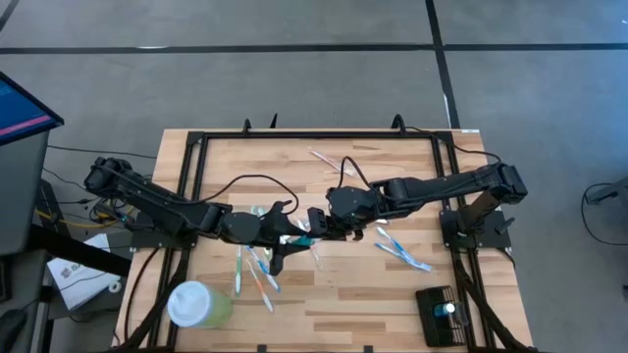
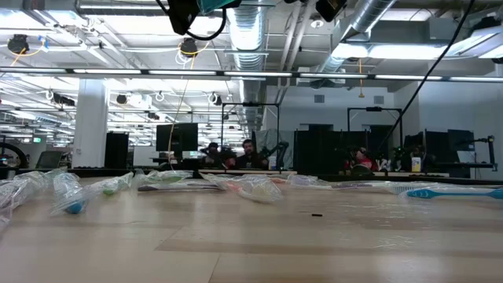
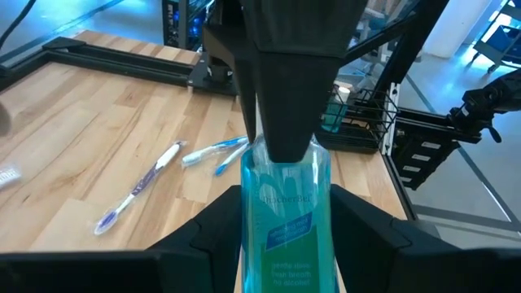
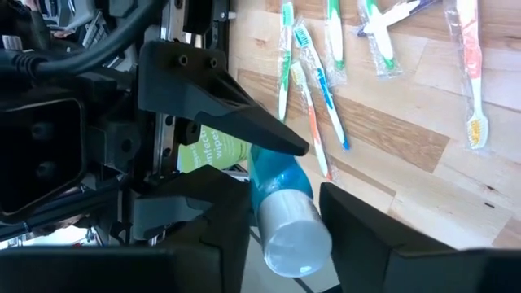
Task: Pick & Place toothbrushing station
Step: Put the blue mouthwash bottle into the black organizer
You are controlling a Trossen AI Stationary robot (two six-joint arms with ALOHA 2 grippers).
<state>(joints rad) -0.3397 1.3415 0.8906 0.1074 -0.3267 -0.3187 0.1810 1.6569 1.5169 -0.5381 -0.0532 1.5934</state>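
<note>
Around raised teal bottle (image 3: 285, 220), wrapped toothbrushes (image 1: 257, 270), green wipes tub

Table centre blocked: left gripper (image 1: 290, 238) and right gripper (image 1: 319, 224) meet there around teal bottle (image 3: 285, 216) raised off table. Wrapped toothbrushes (image 1: 257, 274) scattered under and just near of left gripper; second cluster (image 1: 402, 251) right of centre; few more (image 1: 329, 159) far centre. Pale green wipes tub stands near-left. Toothbrushing station (image 1: 440, 313) at near-right edge. Bare wood far-left, and near centre between tub and station.
</note>
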